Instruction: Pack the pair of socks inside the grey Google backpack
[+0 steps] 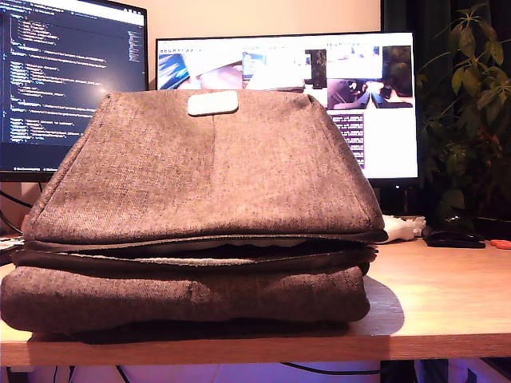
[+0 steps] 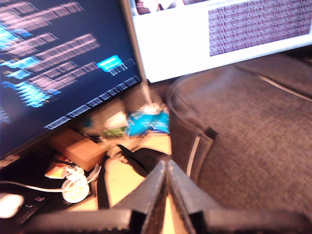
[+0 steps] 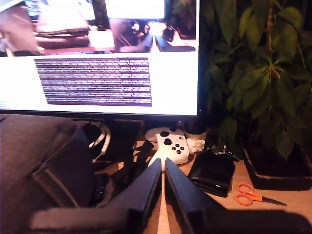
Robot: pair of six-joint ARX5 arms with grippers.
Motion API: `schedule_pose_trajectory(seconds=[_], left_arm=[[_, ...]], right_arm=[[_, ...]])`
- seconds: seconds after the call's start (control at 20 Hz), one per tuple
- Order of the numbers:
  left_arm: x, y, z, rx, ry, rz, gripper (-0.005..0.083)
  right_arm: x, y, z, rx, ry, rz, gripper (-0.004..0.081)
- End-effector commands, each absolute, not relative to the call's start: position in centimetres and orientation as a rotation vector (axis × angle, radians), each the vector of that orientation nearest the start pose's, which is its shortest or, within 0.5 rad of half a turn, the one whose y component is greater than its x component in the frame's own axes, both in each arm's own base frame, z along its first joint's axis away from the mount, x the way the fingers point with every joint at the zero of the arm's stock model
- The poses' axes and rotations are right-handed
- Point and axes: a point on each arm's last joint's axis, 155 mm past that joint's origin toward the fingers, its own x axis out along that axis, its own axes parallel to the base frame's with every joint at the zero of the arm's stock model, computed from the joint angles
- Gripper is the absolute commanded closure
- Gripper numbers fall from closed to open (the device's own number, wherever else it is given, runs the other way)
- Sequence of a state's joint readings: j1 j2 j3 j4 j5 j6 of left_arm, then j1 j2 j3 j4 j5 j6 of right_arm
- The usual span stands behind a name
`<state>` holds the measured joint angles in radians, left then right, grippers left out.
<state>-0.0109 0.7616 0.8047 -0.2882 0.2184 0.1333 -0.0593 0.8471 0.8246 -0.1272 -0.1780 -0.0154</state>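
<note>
- Grey Google backpack (image 1: 207,199) lies flat on the wooden counter (image 1: 447,295), filling most of the exterior view; pale patch (image 1: 212,103) near its top edge, zipper opening slightly parted along the front.
- Socks: not visible in any view.
- First hand (image 2: 167,168): jaws pressed together, nothing between them; held beside the backpack's rear corner, facing a dark code monitor (image 2: 58,68).
- Second hand (image 3: 163,165): jaws closed, empty; pointing toward a white game controller (image 3: 170,146).
- Orange scissors (image 3: 253,196) and black wallet (image 3: 212,171) lie near the controller; potted plant (image 3: 258,73) behind.
</note>
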Motion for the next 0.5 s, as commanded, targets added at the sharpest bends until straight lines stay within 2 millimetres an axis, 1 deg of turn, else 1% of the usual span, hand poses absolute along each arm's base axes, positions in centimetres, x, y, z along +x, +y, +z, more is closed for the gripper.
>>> schedule_pose_trajectory(seconds=[0.0,0.15,0.3,0.35,0.4,0.45], left_arm=[[29.9,-4.2,29.4,0.062,0.197,-0.232,0.0795],[28.5,-3.7,29.2,0.039,0.174,-0.201,0.0796],[27.2,-3.4,30.7,0.004,0.119,-0.184,0.0796],[26.9,-3.4,31.1,0.005,0.106,-0.184,0.0796],[26.8,-3.4,31.0,-0.003,0.108,-0.184,0.0796],[26.7,-3.4,30.5,-0.005,0.13,-0.184,0.0795]], right_arm=[[33.1,1.4,31.6,0.001,0.143,0.125,0.078],[31.9,1.4,31.6,-0.013,0.145,0.121,0.078],[30.8,1.3,32.8,-0.034,0.102,0.116,0.078],[30.5,1.4,33.1,-0.015,0.097,0.115,0.078],[30.3,1.4,32.9,-0.003,0.106,0.115,0.078],[30.2,1.4,32.5,-0.002,0.121,0.114,0.078]])
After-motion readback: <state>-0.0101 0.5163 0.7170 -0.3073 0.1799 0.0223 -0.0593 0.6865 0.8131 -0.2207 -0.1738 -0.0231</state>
